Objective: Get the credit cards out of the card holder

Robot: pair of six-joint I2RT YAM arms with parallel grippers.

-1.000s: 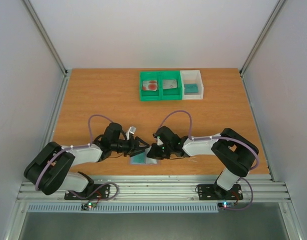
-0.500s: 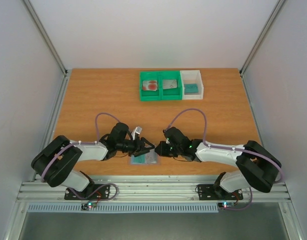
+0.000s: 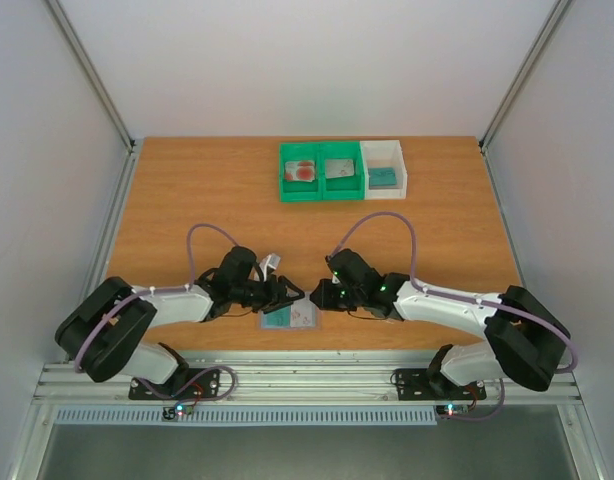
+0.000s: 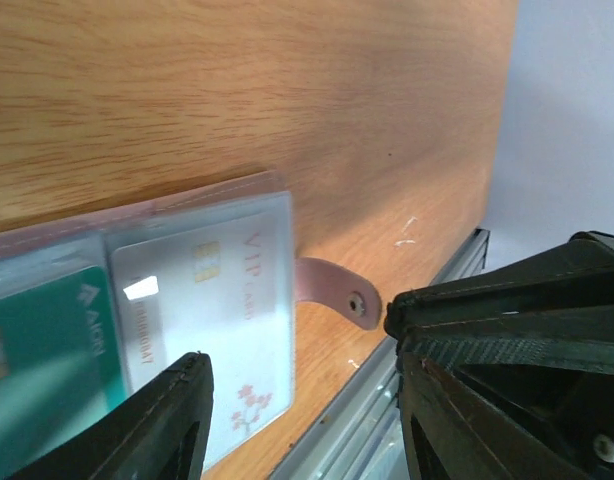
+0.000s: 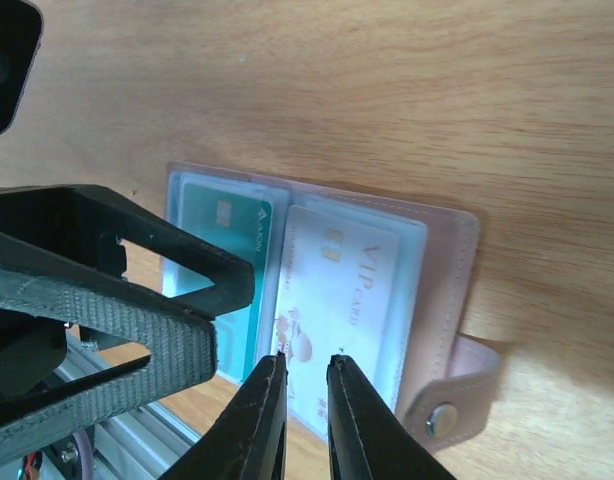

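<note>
The green tray (image 3: 322, 197) and the white tray (image 3: 385, 192) beside it sit well ahead of both grippers, at the far side of the table (image 3: 187, 200). The green tray's left compartment holds the red-blotched card (image 3: 304, 171) and its right compartment the grey-silver card (image 3: 339, 169). A teal card (image 3: 384, 177) lies in the white tray.

The card holder (image 5: 452, 280) lies open and flat on the table, just below and between the two grippers. Its clear pockets are not empty. A second teal card (image 5: 222, 250) fills one pocket and a white VIP card (image 5: 342, 280) the other. The pink strap (image 5: 457, 400) with its snap sticks out from the edge beside the white card.

The left gripper (image 4: 292, 335) is about half open and grasps nothing. It hovers near the holder's white-card end, with the strap showing between its fingers. The right gripper (image 5: 305, 362) has its jaws only a narrow slit apart. Its tips sit over the near edge of the white VIP card, and nothing is visibly caught between them. Whether they touch the pocket is unclear.
</note>
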